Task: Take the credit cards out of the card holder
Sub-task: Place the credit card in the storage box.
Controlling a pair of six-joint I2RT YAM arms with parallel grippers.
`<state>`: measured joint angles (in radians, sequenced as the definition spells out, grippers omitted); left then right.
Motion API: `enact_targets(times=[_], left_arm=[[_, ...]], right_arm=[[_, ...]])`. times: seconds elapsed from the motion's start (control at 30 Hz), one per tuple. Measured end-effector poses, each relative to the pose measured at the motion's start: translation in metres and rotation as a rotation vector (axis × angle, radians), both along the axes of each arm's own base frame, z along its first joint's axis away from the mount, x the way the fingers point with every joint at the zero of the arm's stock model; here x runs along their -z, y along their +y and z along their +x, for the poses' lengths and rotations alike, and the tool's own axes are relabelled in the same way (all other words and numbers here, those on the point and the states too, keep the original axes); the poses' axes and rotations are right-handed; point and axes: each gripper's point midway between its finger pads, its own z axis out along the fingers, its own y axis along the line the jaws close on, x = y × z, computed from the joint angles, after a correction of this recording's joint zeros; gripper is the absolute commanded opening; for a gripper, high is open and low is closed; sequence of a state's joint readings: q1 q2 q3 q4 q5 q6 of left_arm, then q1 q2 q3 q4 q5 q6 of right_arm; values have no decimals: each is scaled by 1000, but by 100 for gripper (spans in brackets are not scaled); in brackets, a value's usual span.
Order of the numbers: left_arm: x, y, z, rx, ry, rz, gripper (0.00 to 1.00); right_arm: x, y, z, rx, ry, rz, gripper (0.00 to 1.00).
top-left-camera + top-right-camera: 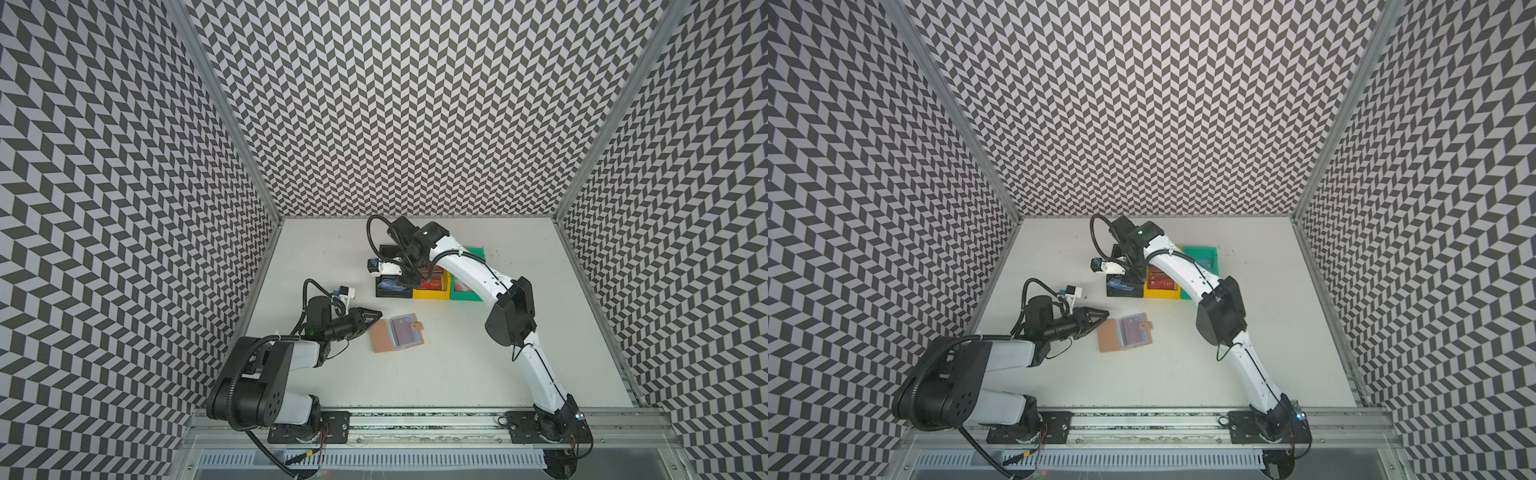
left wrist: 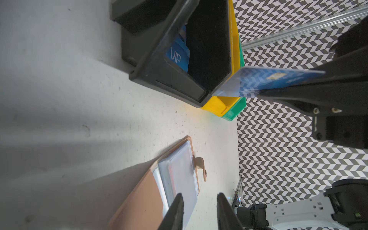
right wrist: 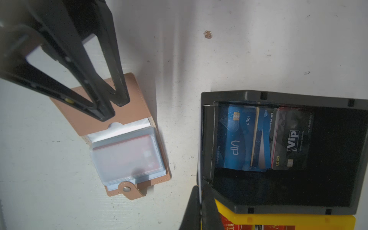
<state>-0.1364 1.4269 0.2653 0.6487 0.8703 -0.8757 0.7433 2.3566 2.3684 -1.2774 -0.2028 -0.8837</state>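
The tan card holder [image 1: 380, 341] [image 1: 1109, 338] lies open on the table, sleeves [image 3: 127, 157] up. A reddish credit card [image 3: 137, 142] shows through the top sleeve. My left gripper [image 1: 376, 314] [image 2: 199, 196] [image 3: 113, 108] is open with nothing between its fingers, its tips over the holder's left cover. My right gripper [image 1: 409, 279] [image 3: 200, 187] is shut on a blue credit card [image 2: 268, 79], held on edge above the front corner of the black bin [image 3: 278, 205]. Inside that bin lie a blue VIP card [image 3: 235, 139] and a black VIP card [image 3: 292, 139].
A yellow bin [image 1: 430, 294] [image 1: 1160, 294] with a red card and a green bin [image 1: 465, 296] [image 1: 1200, 251] stand in a row to the right of the black bin [image 1: 392, 294]. The right arm's forearm [image 1: 469, 270] stretches over the green bin.
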Motion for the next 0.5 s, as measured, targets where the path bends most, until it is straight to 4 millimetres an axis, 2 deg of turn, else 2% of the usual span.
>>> enact_targets(times=[0.3, 0.5], left_arm=[[0, 2, 1, -3, -8, 6, 31], [7, 2, 0, -2, 14, 10, 31]], right_arm=[[3, -2, 10, 6, -42, -21, 0], [2, -1, 18, 13, -82, -22, 0]])
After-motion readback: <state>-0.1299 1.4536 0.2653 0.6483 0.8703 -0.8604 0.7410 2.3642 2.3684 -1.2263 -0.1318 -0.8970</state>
